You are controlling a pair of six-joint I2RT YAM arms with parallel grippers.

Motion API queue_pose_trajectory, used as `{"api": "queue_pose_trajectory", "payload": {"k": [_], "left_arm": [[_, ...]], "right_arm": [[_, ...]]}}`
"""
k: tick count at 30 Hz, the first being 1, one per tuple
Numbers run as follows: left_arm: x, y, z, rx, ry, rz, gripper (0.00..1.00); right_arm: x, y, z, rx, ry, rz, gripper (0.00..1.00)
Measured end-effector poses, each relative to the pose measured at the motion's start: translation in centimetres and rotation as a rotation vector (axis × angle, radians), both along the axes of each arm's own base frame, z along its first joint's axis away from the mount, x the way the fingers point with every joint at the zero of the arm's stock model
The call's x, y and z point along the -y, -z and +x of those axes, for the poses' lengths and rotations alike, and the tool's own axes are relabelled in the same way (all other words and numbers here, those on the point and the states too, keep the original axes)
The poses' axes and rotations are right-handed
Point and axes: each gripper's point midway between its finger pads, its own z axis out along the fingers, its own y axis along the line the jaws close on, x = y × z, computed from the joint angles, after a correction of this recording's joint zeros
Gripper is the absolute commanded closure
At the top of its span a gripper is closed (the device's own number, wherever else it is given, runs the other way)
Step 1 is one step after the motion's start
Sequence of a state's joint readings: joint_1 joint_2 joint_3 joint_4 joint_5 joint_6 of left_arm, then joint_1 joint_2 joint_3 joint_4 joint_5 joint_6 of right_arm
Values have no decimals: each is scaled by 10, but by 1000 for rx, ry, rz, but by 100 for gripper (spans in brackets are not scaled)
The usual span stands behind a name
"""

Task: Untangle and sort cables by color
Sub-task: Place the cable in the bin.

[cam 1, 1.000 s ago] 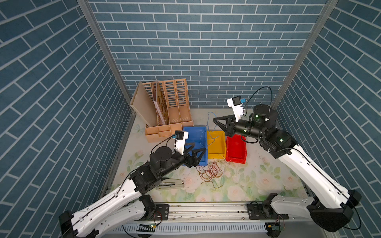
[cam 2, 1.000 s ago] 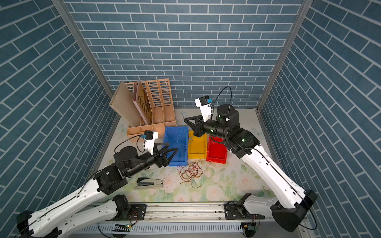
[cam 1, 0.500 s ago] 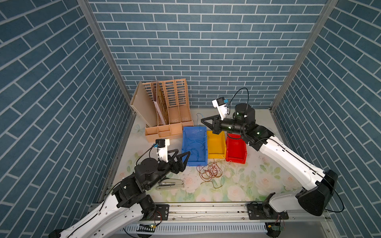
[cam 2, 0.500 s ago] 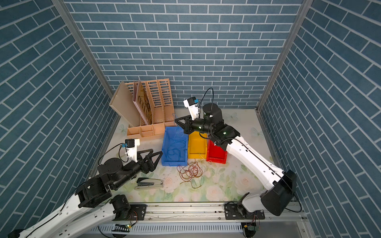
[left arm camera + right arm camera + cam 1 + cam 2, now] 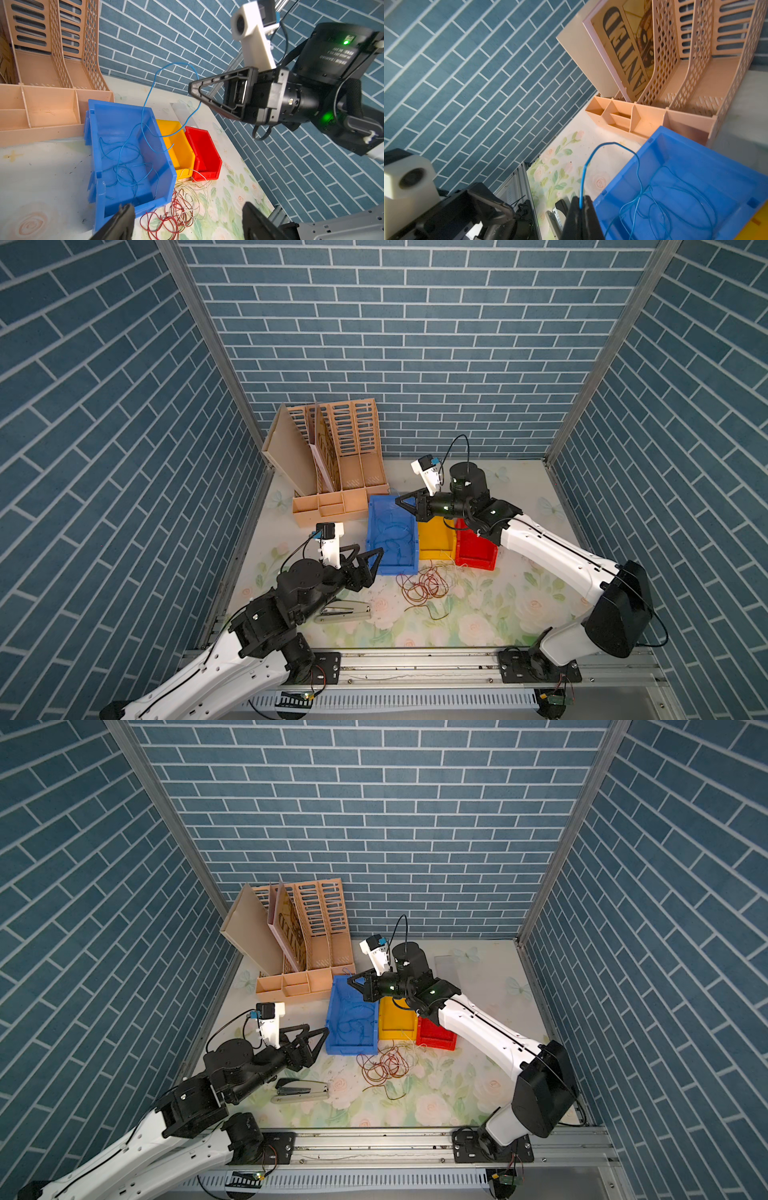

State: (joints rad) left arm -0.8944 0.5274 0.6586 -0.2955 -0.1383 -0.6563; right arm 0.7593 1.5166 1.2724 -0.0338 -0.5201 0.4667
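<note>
Right tool (image 5: 399, 502) shifted over blue bin (image 5: 395, 570), pinching blue cable (image 5: 582, 182) looping off its tips, left tool (image 5: 370, 548) wide

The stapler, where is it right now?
In both top views the stapler lies on the table, between the left arm and the tangle of red cables.

We find the large bin (image 5: 392, 568), cables (image 5: 392, 531) in it, the middle bin (image 5: 434, 537) and the end bin (image 5: 473, 551) side by side mid-surface (image 5: 498, 614). Loose cables (image 5: 424, 587) lie before them, the organizer (image 5: 353, 472) behind, and the stapler (image 5: 343, 612) toward the front-left corner.
</note>
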Motion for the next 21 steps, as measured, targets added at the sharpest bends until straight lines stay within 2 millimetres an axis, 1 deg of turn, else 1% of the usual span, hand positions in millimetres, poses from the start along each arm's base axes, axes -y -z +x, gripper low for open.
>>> {"api": "queue_pose_trajectory", "payload": {"k": [5, 8, 15, 21], "left_arm": [[0, 11, 0, -22, -3, 6, 15], [1, 19, 1, -41, -6, 12, 15], [7, 30, 3, -75, -1, 24, 14], [8, 30, 3, -78, 3, 18, 14]], "right_arm": [[6, 33, -3, -50, 14, -57, 100], [6, 46, -2, -70, 19, -84, 100], [-6, 88, -3, -139, 10, -212, 100], [-17, 110, 4, -172, 7, -292, 100]]}}
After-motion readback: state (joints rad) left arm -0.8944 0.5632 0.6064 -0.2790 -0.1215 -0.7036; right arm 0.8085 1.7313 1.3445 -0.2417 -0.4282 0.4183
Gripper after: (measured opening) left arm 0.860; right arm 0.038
